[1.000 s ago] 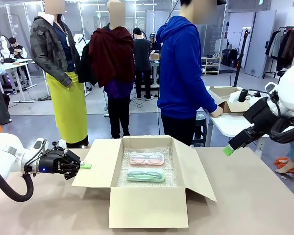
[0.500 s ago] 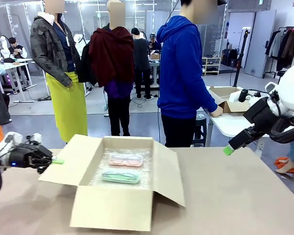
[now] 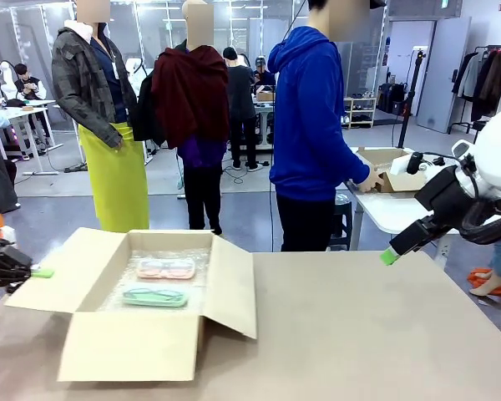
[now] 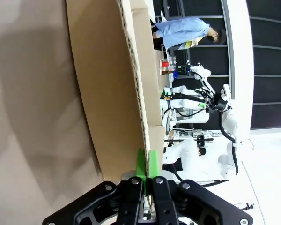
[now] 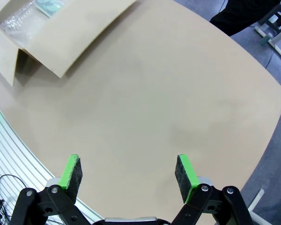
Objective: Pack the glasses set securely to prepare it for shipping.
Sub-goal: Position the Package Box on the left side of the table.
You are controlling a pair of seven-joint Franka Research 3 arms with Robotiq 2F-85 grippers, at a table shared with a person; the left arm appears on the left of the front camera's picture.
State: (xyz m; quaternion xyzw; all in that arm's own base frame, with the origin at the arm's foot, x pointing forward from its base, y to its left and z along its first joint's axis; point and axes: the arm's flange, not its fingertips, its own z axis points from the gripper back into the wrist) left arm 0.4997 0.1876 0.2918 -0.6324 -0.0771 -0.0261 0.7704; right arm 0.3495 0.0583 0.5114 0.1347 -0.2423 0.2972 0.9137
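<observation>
Left gripper [image 3: 35, 272], clenched on the box's [image 3: 125, 347] 9 o'clock flap [image 4: 107, 89], has dragged it leftward with both glasses cases [image 3: 160, 281] inside; right gripper [image 5: 129, 174] idles released.

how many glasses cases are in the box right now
2. The pink case lies on the bubble wrap toward the far side of the cardboard box; the mint green case lies just nearer the robot. None looks hidden.

Front camera: fixed at robot's side, looks across table [image 3: 359, 334] at person. Left wrist camera: rolled sideways, close against box [image 4: 112, 89] flap. Right wrist camera: high over table, looking down. Shared: box [image 3: 142, 317] and tabletop, in all three views.
</observation>
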